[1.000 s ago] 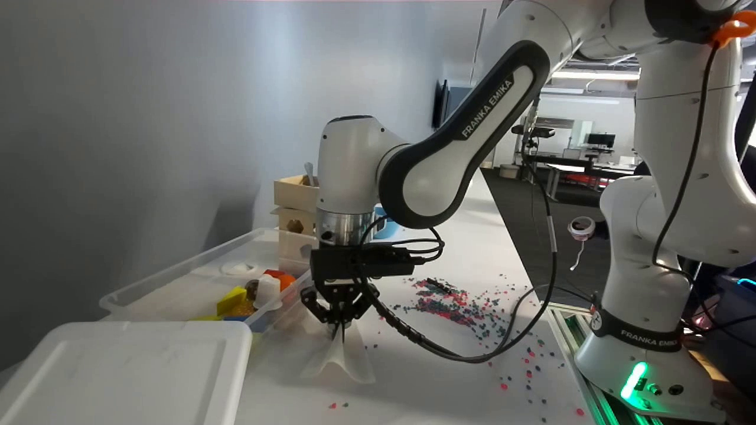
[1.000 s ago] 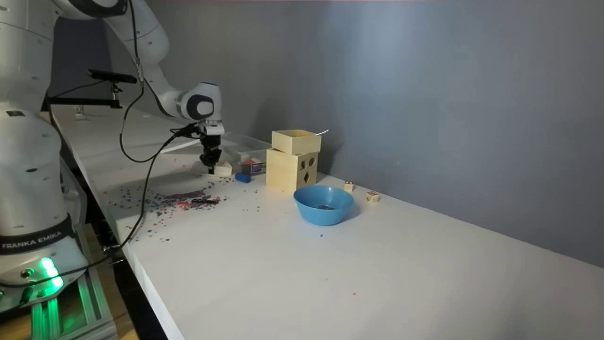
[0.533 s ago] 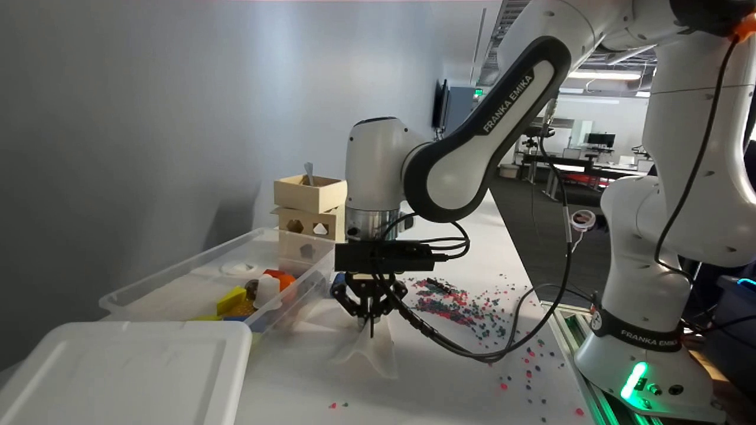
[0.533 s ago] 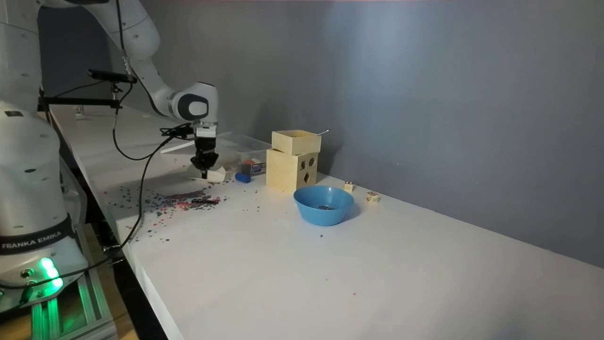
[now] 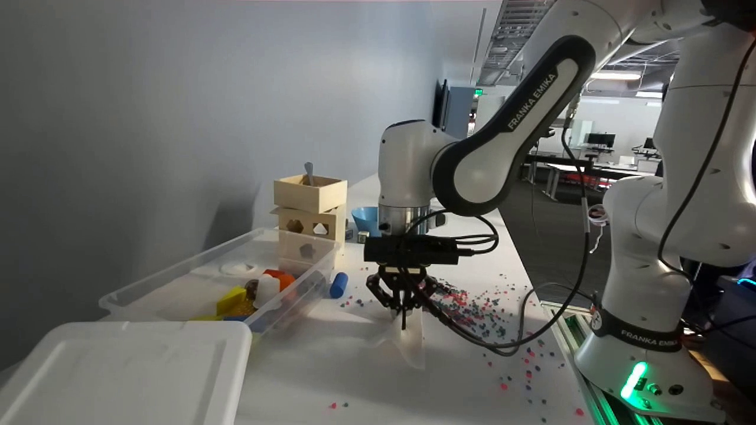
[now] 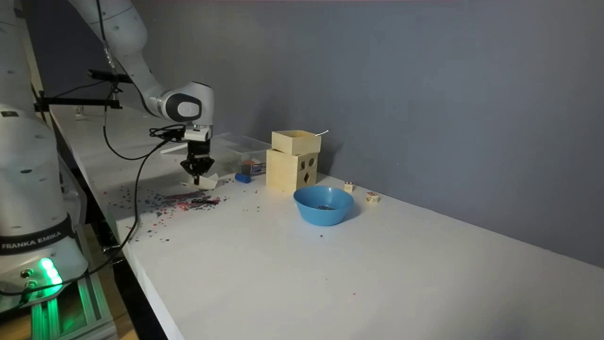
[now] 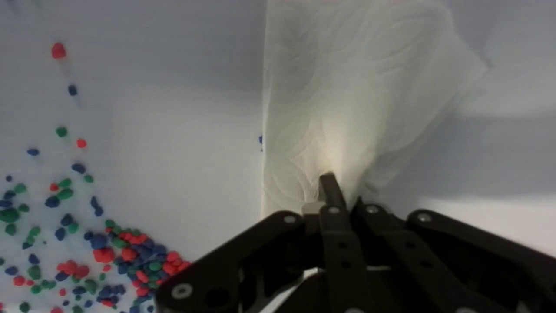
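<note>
Pincer (image 7: 341,191) clamped on paper towel (image 7: 347,95), upper centre of wrist view. Clear bin (image 5: 183,280), left in an exterior view, holds yellow block (image 5: 231,302); blue bowl (image 6: 323,217) holds dark granules (image 6: 325,207). Wrist view shows neither container.

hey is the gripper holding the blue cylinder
No, the gripper is shut on a white paper towel, while the blue cylinder lies beside the clear bin.

In the wrist view, bits (image 7: 103,254) lie scattered left of the paper towel (image 7: 339,100) in the gripper (image 7: 341,191). In an exterior view, the lid (image 5: 130,378) lies before the bin (image 5: 177,295); blocks (image 5: 230,301) sit inside, a cylinder (image 5: 339,285) just right of the bin. In an exterior view, a tray (image 6: 285,142) rests on the box (image 6: 282,172); before it stands the bowl (image 6: 324,218), apparently with bits inside.
</note>
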Robot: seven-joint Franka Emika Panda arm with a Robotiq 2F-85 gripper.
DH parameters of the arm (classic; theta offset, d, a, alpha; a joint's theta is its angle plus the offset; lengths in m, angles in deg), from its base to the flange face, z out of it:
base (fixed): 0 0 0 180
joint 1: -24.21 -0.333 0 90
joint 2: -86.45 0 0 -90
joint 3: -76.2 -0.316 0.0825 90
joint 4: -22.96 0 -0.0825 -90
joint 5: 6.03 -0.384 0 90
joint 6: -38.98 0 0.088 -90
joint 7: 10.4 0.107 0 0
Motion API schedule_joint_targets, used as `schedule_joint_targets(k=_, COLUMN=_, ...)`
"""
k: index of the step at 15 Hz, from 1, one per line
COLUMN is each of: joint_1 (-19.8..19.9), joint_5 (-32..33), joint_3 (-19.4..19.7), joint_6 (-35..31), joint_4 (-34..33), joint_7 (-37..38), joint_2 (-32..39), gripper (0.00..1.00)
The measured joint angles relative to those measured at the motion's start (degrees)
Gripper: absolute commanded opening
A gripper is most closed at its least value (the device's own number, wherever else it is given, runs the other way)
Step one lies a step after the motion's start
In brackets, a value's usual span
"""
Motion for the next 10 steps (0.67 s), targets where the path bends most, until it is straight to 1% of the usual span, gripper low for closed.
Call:
schedule_joint_targets(k=6, joint_1=0.8, joint_5=-4.2, joint_3=-0.1, joint_6=0.2, joint_4=7.5, joint_7=0.1, joint_2=-6.3, gripper=0.0)
schedule_joint_targets(k=10, joint_1=2.0, joint_5=-6.4, joint_3=-0.1, joint_6=0.1, joint_4=11.1, joint_7=1.5, joint_2=-9.5, gripper=0.0)
